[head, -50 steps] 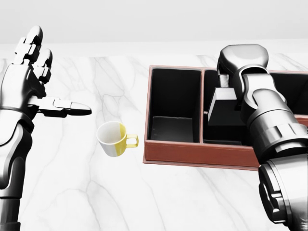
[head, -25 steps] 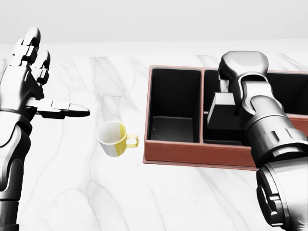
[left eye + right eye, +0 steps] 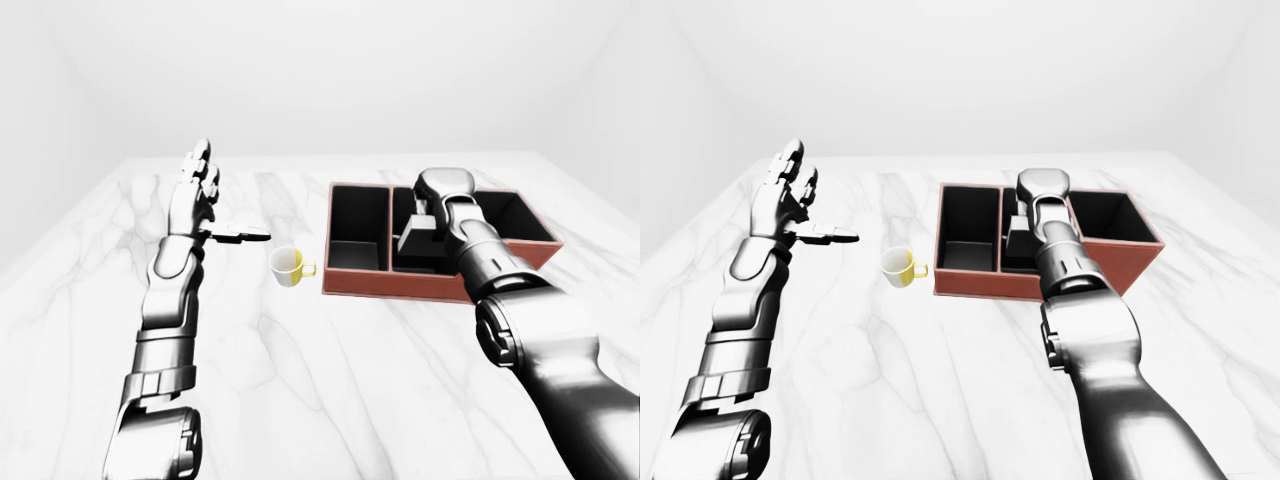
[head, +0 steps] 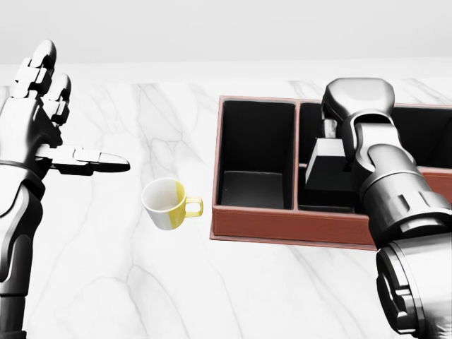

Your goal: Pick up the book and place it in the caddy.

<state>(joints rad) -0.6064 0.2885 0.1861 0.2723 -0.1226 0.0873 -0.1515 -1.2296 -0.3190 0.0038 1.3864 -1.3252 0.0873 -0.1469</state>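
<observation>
The book (image 4: pixel 325 170) is a dark block, tilted, standing inside the middle compartment of the red-brown caddy (image 4: pixel 282 230). My right hand (image 4: pixel 332 128) reaches over the caddy's near wall, and its fingers close on the book's top edge from above. The forearm hides the book's right side and part of that compartment. The caddy's left compartment (image 4: pixel 253 157) holds nothing I can see. My left hand (image 4: pixel 69 121) is raised at the left of the head view, fingers spread and thumb pointing right, holding nothing.
A white mug with a yellow handle (image 4: pixel 167 204) stands upright on the marble table (image 4: pixel 127 282), just left of the caddy. The caddy's right compartment (image 3: pixel 515 218) shows in the left-eye view. The table ends at a pale wall at the top.
The book has sunk a little lower into the middle compartment, with my right hand following it down. My left hand has drifted slightly to the left.
</observation>
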